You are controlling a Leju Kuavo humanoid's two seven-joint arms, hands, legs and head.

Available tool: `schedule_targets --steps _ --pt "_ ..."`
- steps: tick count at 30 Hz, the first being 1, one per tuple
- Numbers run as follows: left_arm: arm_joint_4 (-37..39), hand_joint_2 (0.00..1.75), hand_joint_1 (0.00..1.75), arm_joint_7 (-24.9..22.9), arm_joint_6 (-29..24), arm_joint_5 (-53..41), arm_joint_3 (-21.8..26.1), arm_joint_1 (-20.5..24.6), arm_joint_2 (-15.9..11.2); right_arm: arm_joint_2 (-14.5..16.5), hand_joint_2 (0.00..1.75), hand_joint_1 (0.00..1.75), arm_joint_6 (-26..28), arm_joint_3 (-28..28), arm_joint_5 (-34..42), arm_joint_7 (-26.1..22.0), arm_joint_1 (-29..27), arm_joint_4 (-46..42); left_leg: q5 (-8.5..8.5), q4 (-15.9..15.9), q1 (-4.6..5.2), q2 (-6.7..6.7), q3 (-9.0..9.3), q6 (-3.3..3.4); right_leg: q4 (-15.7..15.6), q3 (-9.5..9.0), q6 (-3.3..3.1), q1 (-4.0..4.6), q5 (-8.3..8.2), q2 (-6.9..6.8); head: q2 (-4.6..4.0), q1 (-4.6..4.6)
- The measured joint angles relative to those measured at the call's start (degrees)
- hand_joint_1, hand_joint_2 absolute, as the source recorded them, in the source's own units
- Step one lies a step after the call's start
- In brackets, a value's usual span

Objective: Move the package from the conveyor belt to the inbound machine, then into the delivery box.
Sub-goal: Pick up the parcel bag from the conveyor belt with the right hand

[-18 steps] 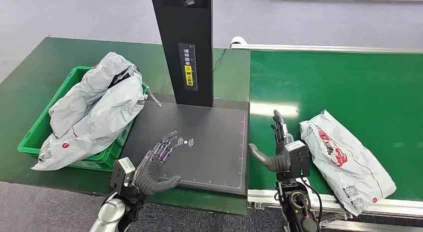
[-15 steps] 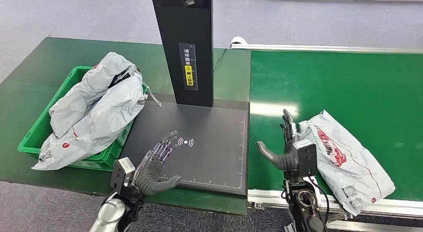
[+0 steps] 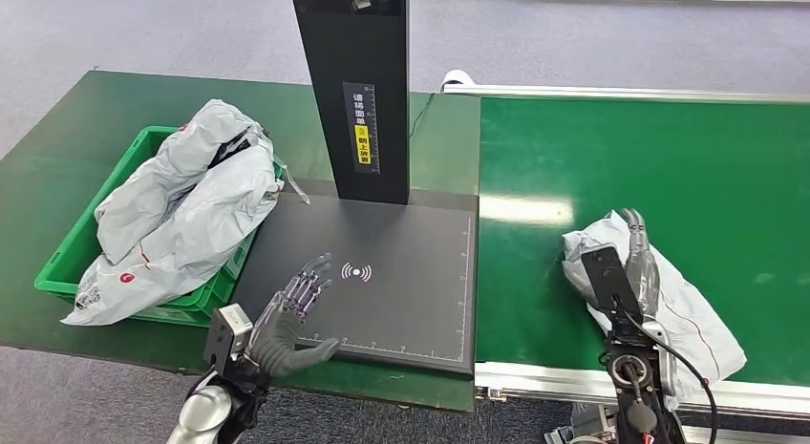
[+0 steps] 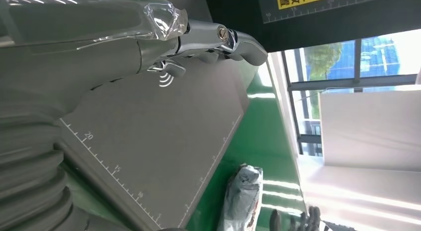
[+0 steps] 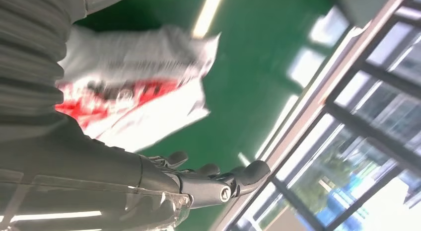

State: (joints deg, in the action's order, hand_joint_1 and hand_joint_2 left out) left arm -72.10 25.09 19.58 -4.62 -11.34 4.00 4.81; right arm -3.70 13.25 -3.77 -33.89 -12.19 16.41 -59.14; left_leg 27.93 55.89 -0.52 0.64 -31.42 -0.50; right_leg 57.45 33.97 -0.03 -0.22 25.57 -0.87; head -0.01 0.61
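Grey floor surrounds a green worktop on the robot's left and a green conveyor belt on its right. Inbound machine: dark flat scan plate w/ ruler marks along its edges and a black upright post at the rear. Delivery box: green crate at far left of worktop, filled w/ grey poly bags that spill over its rim.

Package: grey-white bag w/ red print, lying on the belt near its front edge, well apart from the machine.

Right hand: over the package's left part, fingers extended along the bag; grip or contact cannot be told, right wrist view blurred.

Left hand: over the plate's front-left corner, fingers straight and apart, holding nothing.
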Motion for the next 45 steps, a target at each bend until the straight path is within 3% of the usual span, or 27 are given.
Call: schedule_targets --steps 3,7,12,16,23,27,45 --pt "-0.49 1.75 0.0 -0.28 -0.09 -0.07 0.1 -0.17 0.01 -0.61 1.75 0.0 1.02 -1.19 -4.91 2.62 0.1 0.21 0.01 0.0 0.0 0.0 0.01 0.02 0.0 0.01 0.0 0.0 0.0 0.0 0.01 0.02" --pt "-1.36 1.75 0.0 -1.05 -0.28 -0.31 0.48 -0.77 0.02 -1.5 1.75 0.0 3.02 -3.25 -19.87 9.27 0.19 0.73 0.02 0.0 -0.02 -0.06 0.01 0.02 0.0 0.01 0.01 0.02 0.0 -0.04 0.01 0.01" --pt "-1.94 1.75 0.0 -1.78 -0.54 -1.08 0.77 -1.48 0.16 -1.73 1.75 0.0 -2.91 -6.18 -30.55 16.91 -0.04 1.95 0.02 0.0 -0.01 -0.01 0.01 0.03 0.0 0.01 0.01 0.01 0.01 -0.02 0.01 0.01" --pt "-2.01 1.75 0.0 -2.36 -0.52 -1.67 0.82 -1.64 0.38 -1.65 1.75 0.0 -8.91 -7.52 -34.91 21.36 -0.18 3.31 0.02 0.0 -0.01 -0.02 0.0 0.03 0.0 0.01 0.01 0.01 0.01 -0.02 0.01 0.01" --pt "-1.96 1.75 0.0 -3.05 -0.62 -2.01 0.85 -1.5 1.09 -0.92 1.75 0.02 -13.12 -8.14 -36.76 22.7 -0.23 5.13 0.02 0.0 -0.01 -0.02 0.01 0.03 0.0 0.02 0.01 0.02 0.01 -0.01 0.01 0.02" --pt "-1.93 1.75 0.0 -3.25 -0.67 -2.06 0.86 -1.47 1.39 -0.43 1.75 1.75 -14.47 -8.14 -37.05 22.64 -0.19 5.81 0.02 -0.01 -0.02 -0.02 0.0 0.03 0.0 0.01 0.01 0.02 0.01 -0.02 0.01 0.01" --pt "-1.95 1.75 0.0 -3.25 -0.72 -2.07 1.39 -1.65 1.44 0.25 1.75 1.75 -15.48 -7.65 -34.81 19.13 1.69 8.36 0.02 -0.01 -0.01 -0.03 0.0 0.03 0.0 0.0 0.01 0.02 0.01 -0.02 0.01 0.01"
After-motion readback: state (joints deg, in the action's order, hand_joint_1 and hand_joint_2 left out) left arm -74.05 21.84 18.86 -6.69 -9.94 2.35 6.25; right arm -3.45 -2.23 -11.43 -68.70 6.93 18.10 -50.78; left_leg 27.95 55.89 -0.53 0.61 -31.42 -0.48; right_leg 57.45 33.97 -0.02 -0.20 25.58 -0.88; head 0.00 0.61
